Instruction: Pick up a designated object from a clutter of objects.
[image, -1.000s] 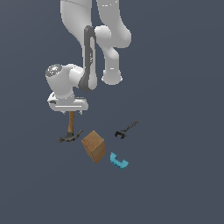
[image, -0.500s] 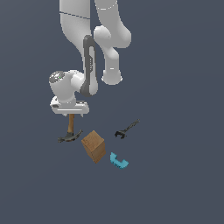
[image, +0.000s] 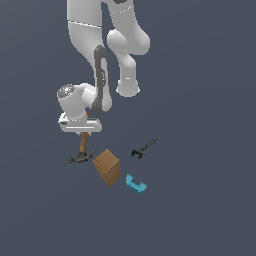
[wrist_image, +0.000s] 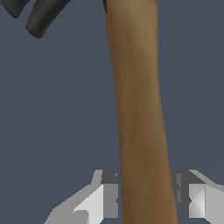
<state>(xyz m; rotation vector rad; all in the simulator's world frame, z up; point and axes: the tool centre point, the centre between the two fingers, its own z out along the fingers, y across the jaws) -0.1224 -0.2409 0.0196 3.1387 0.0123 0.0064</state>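
Note:
The hammer (image: 83, 149) lies at the exterior view's left of the clutter, its brown wooden handle running back under my hand and its dark grey head (image: 81, 158) toward the front. My gripper (image: 82, 133) hangs low right over the handle. In the wrist view the handle (wrist_image: 140, 109) passes between the two fingers (wrist_image: 109, 194), one on each side with only slim gaps, and the gripper (wrist_image: 146, 197) has closed in around it. The claw of the head (wrist_image: 41, 17) shows at the far end. The handle's rear end is hidden by the hand.
A brown wooden block (image: 107, 167) stands just beside the hammer head, on the exterior view's right of it. A small cyan curved piece (image: 135, 184) lies in front of the block. A small black wrench (image: 145, 147) lies farther to the exterior view's right.
My hand has come down steadily toward the hammer handle and now straddles it. The hammer has shifted slightly to the exterior view's right; the other objects have not moved.

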